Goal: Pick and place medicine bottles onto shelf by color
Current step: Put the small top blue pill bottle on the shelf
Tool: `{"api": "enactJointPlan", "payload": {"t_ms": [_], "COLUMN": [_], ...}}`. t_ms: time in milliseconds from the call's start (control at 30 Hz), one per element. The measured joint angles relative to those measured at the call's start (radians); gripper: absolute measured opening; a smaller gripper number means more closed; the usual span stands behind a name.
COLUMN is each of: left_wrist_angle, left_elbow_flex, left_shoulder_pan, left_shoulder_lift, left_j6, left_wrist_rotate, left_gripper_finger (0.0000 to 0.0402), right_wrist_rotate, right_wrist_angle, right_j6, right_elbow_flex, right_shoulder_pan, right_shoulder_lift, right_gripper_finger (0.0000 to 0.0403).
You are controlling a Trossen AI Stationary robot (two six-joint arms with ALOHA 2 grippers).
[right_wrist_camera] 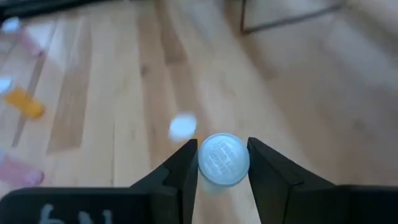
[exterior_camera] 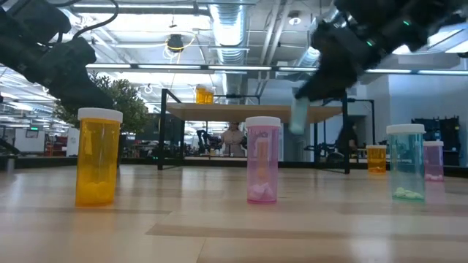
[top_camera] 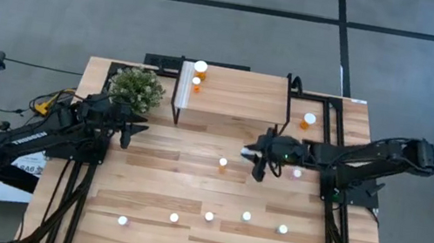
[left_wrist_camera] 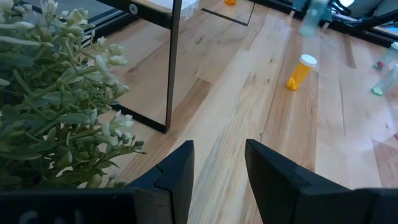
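Early days: two orange bottles (top_camera: 198,76) stand on the shelf (top_camera: 239,94), the right gripper (top_camera: 248,155) lifts a pale bottle (right_wrist_camera: 222,160) in its jaws just off the shelf's near edge, the left gripper (top_camera: 138,129) waits at the desk's left with jaws part-open and empty, many bottles left on the desk (top_camera: 152,190).

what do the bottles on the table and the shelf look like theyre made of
Yellow-orange bottle: looks like clear tinted plastic, glossy; the room shows through it and its white cap is opaque. The pink bottle looks the same, with something pale at the bottom.
Shelf: top looks like light wood, matte, with visible grain; legs seem thin black metal, though painted finish can't be ruled out.
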Motion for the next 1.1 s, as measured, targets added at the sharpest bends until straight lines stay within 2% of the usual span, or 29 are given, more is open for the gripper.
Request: {"api": "enactJointPlan", "payload": {"t_ms": [100, 267, 500, 633, 833, 1100], "left_wrist_angle": [0.000, 0.000, 0.000, 0.000, 0.000, 0.000], "left_elbow_flex": [0.000, 0.000, 0.000, 0.000, 0.000, 0.000], "left_shoulder_pan": [0.000, 0.000, 0.000, 0.000, 0.000, 0.000], "left_shoulder_lift": [0.000, 0.000, 0.000, 0.000, 0.000, 0.000], "left_j6": [0.000, 0.000, 0.000, 0.000, 0.000, 0.000], "left_wrist_rotate": [0.000, 0.000, 0.000, 0.000, 0.000, 0.000], "left_gripper_finger": [0.0130, 0.0130, 0.0130, 0.0130, 0.0130, 0.0130], "right_wrist_rotate": [-0.004, -0.069, -0.186, -0.261, -0.388, -0.425], "right_wrist_angle": [-0.065, -0.126, -0.136, -0.132, -0.141, -0.278], "right_j6": [-0.065, -0.185, -0.275, -0.292, -0.307, -0.369], "right_elbow_flex": [0.101, 0.251, 0.374, 0.448, 0.579, 0.803], "right_shoulder_pan": [-0.059, -0.186, -0.381, -0.481, -0.579, -0.637], "right_shoulder_lift": [0.000, 0.000, 0.004, 0.047, 0.184, 0.412], "right_gripper_finger": [0.0138, 0.0139, 0.0138, 0.0139, 0.0142, 0.0142]}}
